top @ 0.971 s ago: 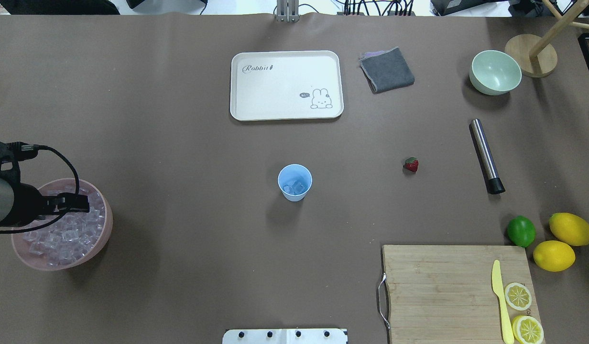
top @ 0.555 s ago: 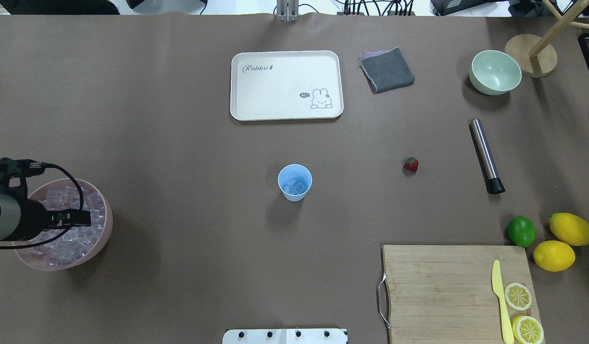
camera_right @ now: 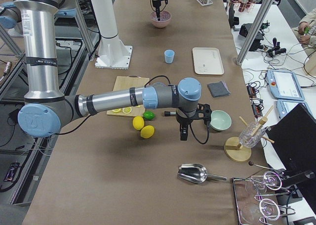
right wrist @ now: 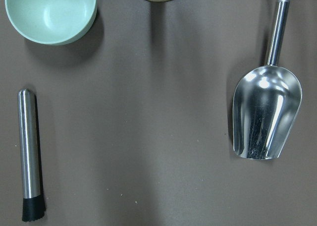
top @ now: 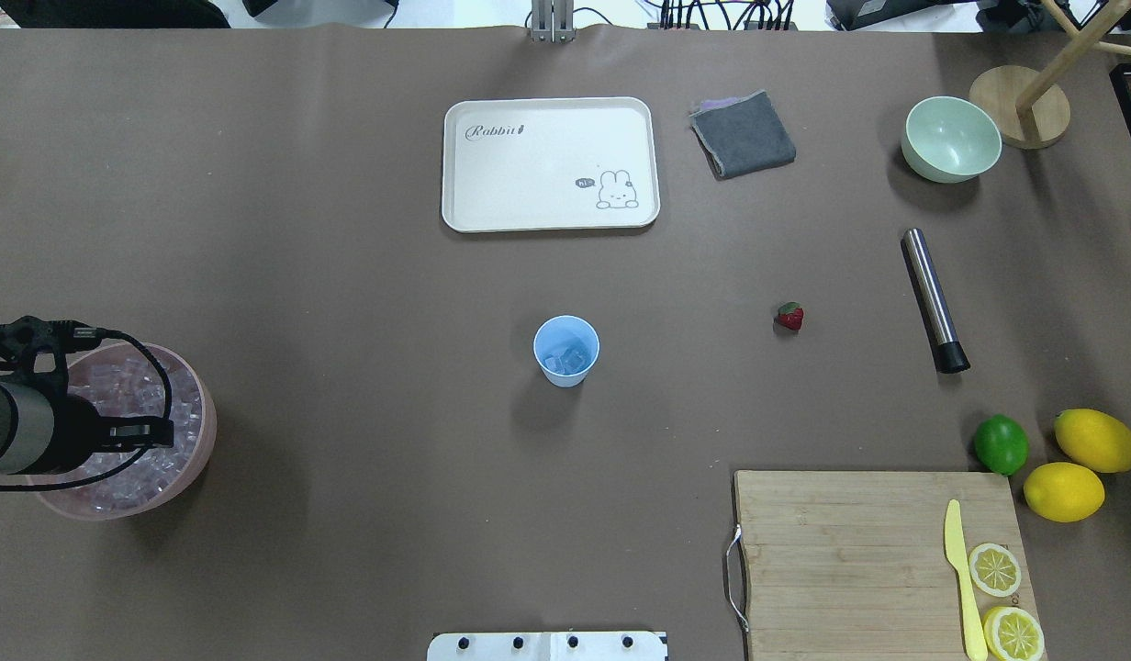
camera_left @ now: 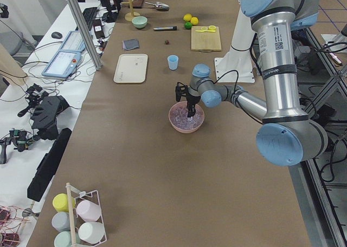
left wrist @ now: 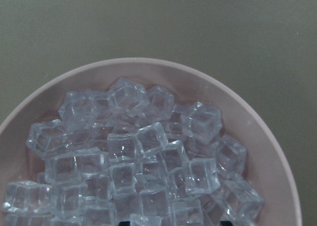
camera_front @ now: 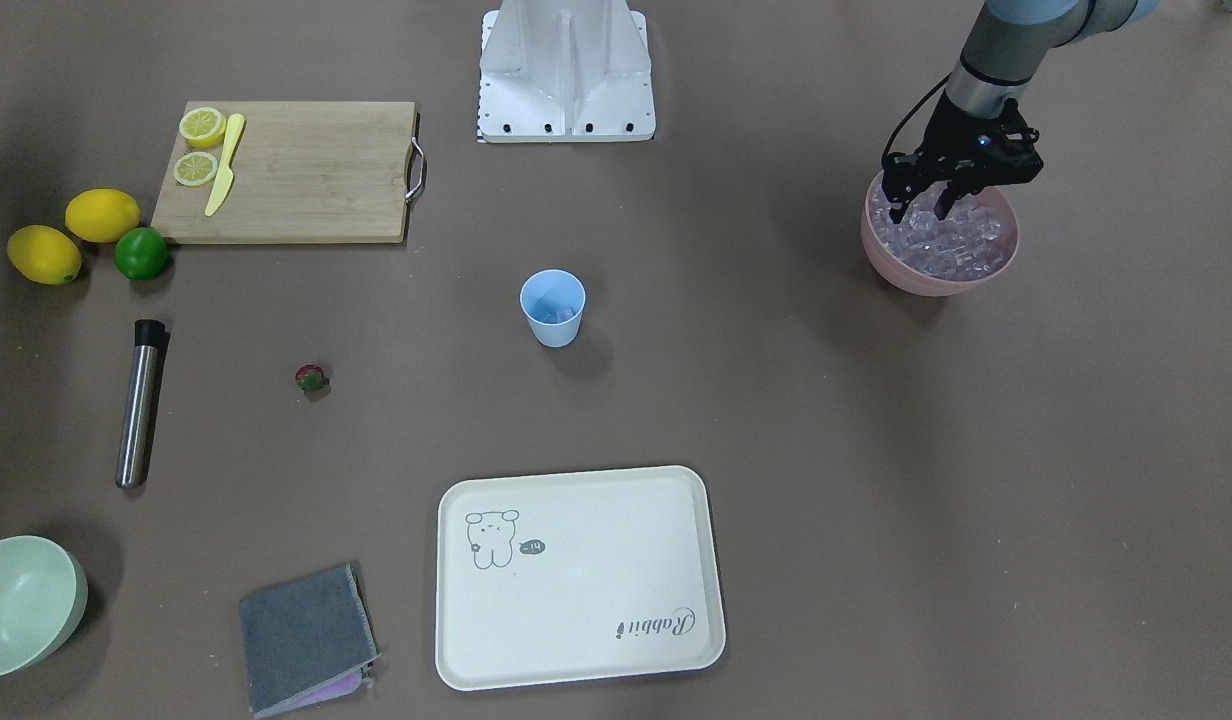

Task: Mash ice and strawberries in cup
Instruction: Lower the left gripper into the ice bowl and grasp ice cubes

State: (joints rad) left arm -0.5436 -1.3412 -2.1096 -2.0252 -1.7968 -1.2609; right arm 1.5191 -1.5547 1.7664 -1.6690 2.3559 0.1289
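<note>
The light-blue cup stands upright mid-table with a few ice cubes inside; it also shows in the front view. The strawberry lies on the table to the cup's right, apart from it. My left gripper is open, pointing down, with its fingertips among the ice heaped in the pink bowl. It holds nothing that I can see. My right gripper shows only in the exterior right view, hovering near the pale green bowl; it is open.
A steel muddler lies right of the strawberry. A white tray, grey cloth and pale green bowl are at the far side. A cutting board, lime and lemons are at near right. A metal scoop lies beyond the muddler.
My left gripper has shifted toward the robot's side over the pink bowl and dropped lower into the ice. The cup and strawberry have not moved.
</note>
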